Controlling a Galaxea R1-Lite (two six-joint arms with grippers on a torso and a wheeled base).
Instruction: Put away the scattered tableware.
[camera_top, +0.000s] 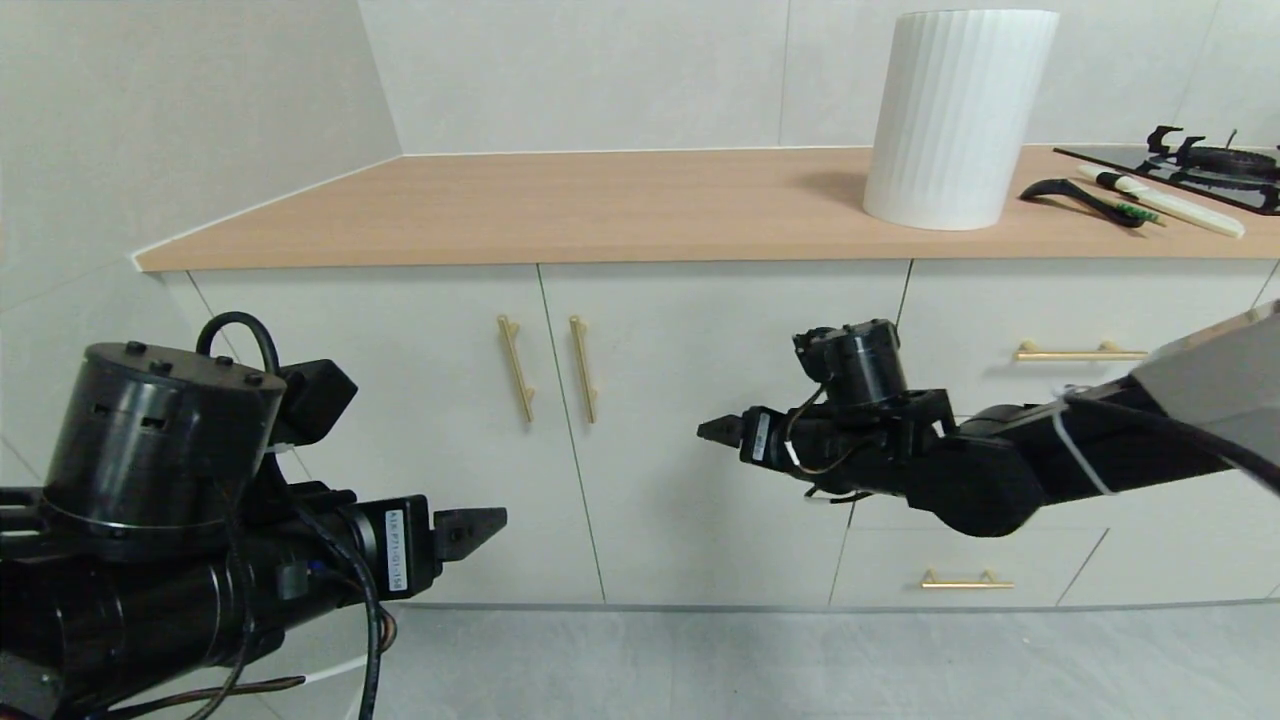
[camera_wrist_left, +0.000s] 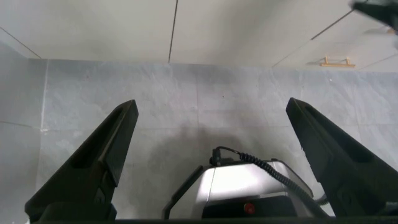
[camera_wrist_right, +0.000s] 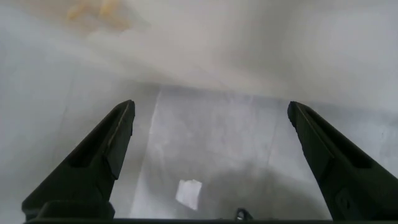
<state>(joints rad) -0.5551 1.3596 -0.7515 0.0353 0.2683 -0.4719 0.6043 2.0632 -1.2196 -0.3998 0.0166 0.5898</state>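
Tableware lies at two o'clock on the surface; left claw and right claw, both released, could strike its edge rising.

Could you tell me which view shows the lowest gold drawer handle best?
Head view: the lowest gold drawer handle is whole. The left wrist view shows it small, far off; the right wrist view faces floor.

On the countertop, utensils lie between container and stove.
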